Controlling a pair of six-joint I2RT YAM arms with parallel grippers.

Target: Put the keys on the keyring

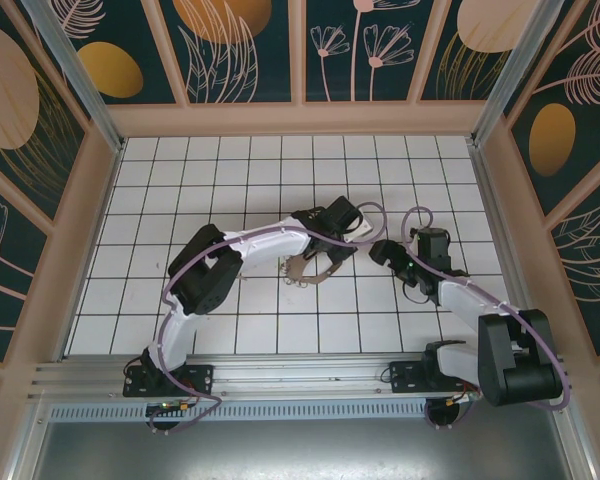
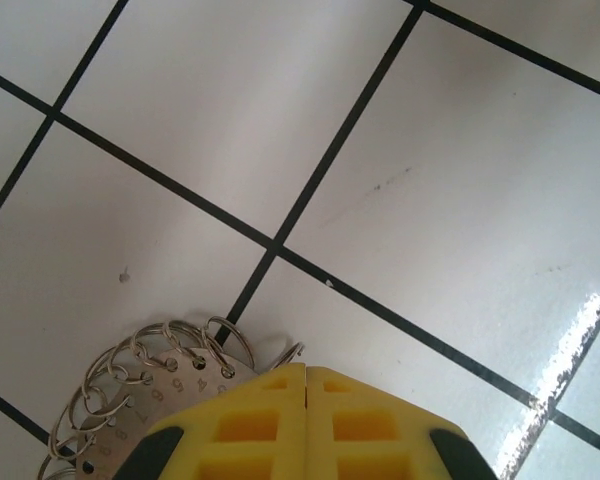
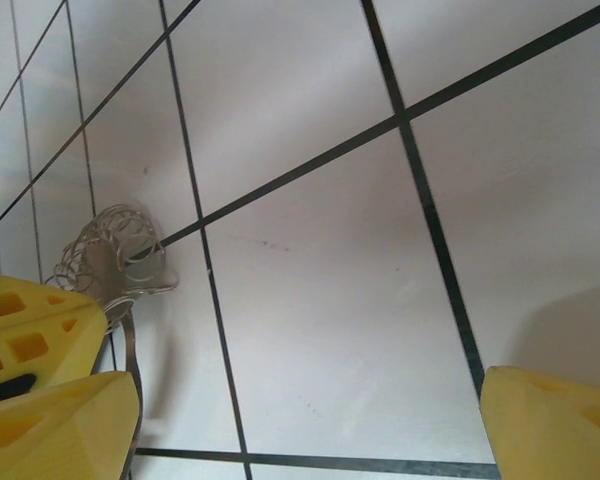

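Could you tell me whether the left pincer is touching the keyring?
Touching: the left wrist view shows the keyring vanishing under the fingers of the shut left pincer.

Bright, even light from above falls on the glossy white tiled tabletop with black grid lines (image 1: 230, 180), casting soft, diffuse grey shadows, with a streaky glare patch in the left wrist view.

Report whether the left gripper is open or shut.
Shut: on the left gripper, the yellow fingers meet with no gap in the left wrist view.
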